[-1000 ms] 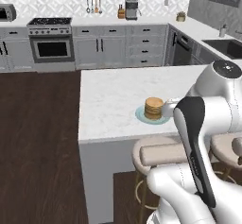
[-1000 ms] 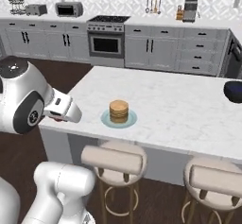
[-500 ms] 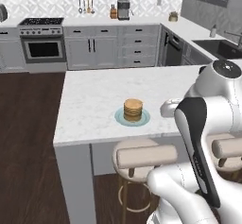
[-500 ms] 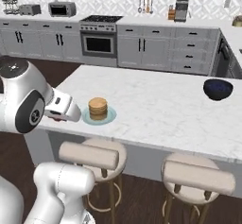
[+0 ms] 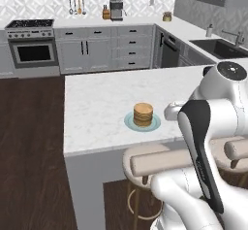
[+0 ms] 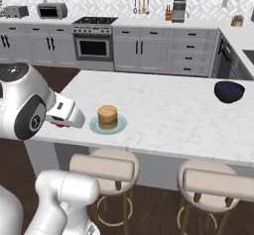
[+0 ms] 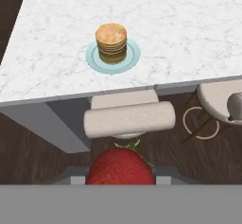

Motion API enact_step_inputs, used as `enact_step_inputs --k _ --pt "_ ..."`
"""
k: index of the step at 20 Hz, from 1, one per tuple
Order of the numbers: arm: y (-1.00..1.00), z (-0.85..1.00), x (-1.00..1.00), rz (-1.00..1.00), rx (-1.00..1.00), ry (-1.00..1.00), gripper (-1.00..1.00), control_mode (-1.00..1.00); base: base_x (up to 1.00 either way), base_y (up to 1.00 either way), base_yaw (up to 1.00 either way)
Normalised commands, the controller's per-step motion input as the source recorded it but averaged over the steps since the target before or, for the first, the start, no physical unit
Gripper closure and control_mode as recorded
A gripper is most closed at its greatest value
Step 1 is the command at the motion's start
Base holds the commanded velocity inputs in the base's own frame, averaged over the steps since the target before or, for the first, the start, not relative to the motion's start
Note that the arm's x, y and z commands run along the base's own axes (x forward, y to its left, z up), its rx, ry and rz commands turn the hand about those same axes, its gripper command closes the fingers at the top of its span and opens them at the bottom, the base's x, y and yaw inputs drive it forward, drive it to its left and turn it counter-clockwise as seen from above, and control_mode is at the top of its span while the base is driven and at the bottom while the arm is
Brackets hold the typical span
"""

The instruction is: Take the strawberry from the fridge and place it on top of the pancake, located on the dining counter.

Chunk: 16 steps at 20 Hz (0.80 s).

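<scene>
A bright red strawberry sits between my fingertips, with my gripper shut on it. In the right base view the gripper hangs just left of the plate, a red sliver of the strawberry showing under the white hand. The pancake is a short tan stack on a pale teal plate, on the white marble dining counter. The hand view places the strawberry short of the counter's near edge, above a stool. The pancake and pancake stand near that edge. The fridge is out of view.
Two padded stools stand against the counter's near side. A dark blue bowl rests on the counter at the far right. Grey cabinets, an oven and a sink line the back walls across dark wood floor.
The whole picture has shifted as the base drove and turned; the counter and pancake now sit differently in the base views. My arm keeps its pose, still holding the strawberry.
</scene>
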Motion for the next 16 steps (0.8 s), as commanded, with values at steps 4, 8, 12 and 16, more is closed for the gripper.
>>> enact_step_inputs --k 4,8,12,16 --pt "0.0 0.0 0.0 0.0 0.0 0.0 1.0 1.0 0.41 0.38 0.0" --pt "0.0 0.0 0.0 0.0 0.0 0.0 1.0 1.0 0.67 0.0 0.0" --pt "0.0 0.0 0.0 0.0 0.0 0.0 1.0 1.0 0.67 -0.09 0.0" --pt "0.0 0.0 0.0 0.0 0.0 0.0 1.0 1.0 0.5 -0.02 0.0"
